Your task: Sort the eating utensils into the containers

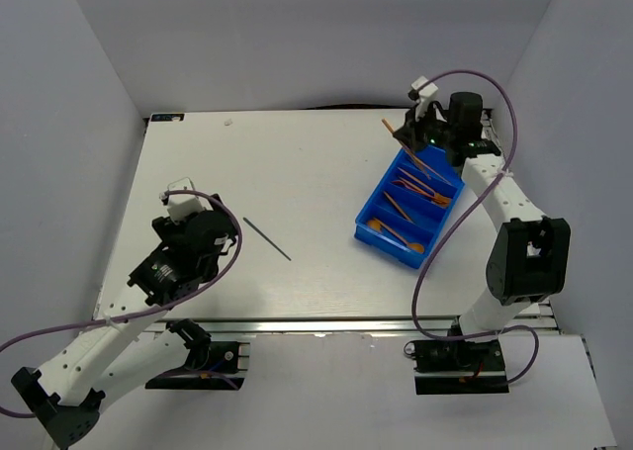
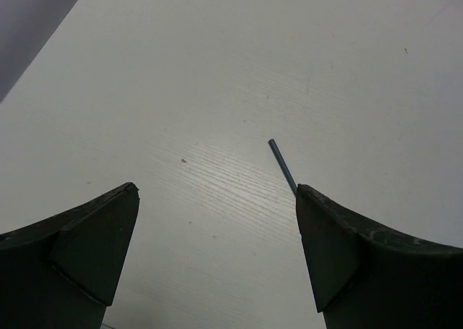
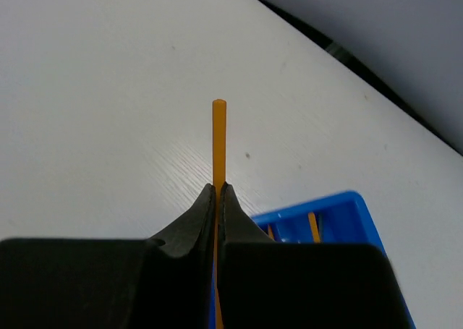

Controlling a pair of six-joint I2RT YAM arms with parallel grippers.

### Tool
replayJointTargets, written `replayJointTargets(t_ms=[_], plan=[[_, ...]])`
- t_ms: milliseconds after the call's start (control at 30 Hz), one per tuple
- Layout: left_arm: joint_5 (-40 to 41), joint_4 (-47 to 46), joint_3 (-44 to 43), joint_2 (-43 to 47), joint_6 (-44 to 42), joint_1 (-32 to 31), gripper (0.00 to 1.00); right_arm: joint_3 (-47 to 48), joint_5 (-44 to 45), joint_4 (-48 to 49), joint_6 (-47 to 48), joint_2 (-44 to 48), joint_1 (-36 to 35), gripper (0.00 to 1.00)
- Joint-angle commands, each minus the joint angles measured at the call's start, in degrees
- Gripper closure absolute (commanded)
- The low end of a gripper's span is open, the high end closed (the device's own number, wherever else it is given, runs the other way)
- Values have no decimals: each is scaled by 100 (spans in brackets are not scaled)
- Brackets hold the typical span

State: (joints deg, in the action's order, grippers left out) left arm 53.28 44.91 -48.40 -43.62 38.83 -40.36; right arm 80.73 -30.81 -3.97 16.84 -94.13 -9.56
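Note:
The blue tray stands at the right of the table and holds several orange utensils in its compartments. My right gripper is shut on an orange stick and holds it over the tray's far end; the stick juts past the tray's far corner. A dark blue-grey stick lies alone mid-table. My left gripper is open and empty just left of it; the stick's end shows beside my right finger.
The table's far edge runs along the back wall. A small white speck lies near the far left corner. Grey walls close in both sides.

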Motion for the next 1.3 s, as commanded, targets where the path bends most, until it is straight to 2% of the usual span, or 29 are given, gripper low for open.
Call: replayJointTargets(t_ms=[0, 167, 400, 633, 867, 900, 967, 1000, 1067, 1100, 1167, 1267], plan=[[-72, -70, -3, -59, -33, 10, 2, -241, -374, 694, 591, 105, 392, 100], [-133, -105, 6, -24, -68, 10, 2, -32, -180, 916, 1189, -430, 675, 100], [-291, -210, 24, -50, -183, 10, 2, 224, -892, 871, 1769, -1230, 895, 100], [-327, -237, 33, -77, -191, 10, 2, -715, -260, 2346, 1787, -1187, 1062, 100], [-353, -245, 24, -138, -200, 10, 2, -1208, 57, 2445, 1797, -1125, 1229, 100], [-353, -245, 33, -130, -209, 10, 2, -1217, 66, 2401, 1796, -1125, 1255, 88], [-353, -245, 41, -121, -200, 10, 2, -1209, 233, 2401, 1735, -1090, 1264, 80], [-353, -254, 50, -112, -200, 10, 2, -1217, 216, 2435, 1691, -1029, 1273, 54], [-353, -254, 41, -112, -200, 10, 2, -1174, 172, 2453, 1490, -950, 1273, 18], [-344, -245, 50, -112, -200, 10, 2, -1121, 85, 2462, 1402, -828, 1273, 11], [-327, -245, 41, -130, -192, 10, 2, -1094, -65, 2611, 817, -565, 1246, 11], [-274, -228, 33, -165, -174, 11, 2, -1024, 468, 2919, -150, -21, 932, 11]])
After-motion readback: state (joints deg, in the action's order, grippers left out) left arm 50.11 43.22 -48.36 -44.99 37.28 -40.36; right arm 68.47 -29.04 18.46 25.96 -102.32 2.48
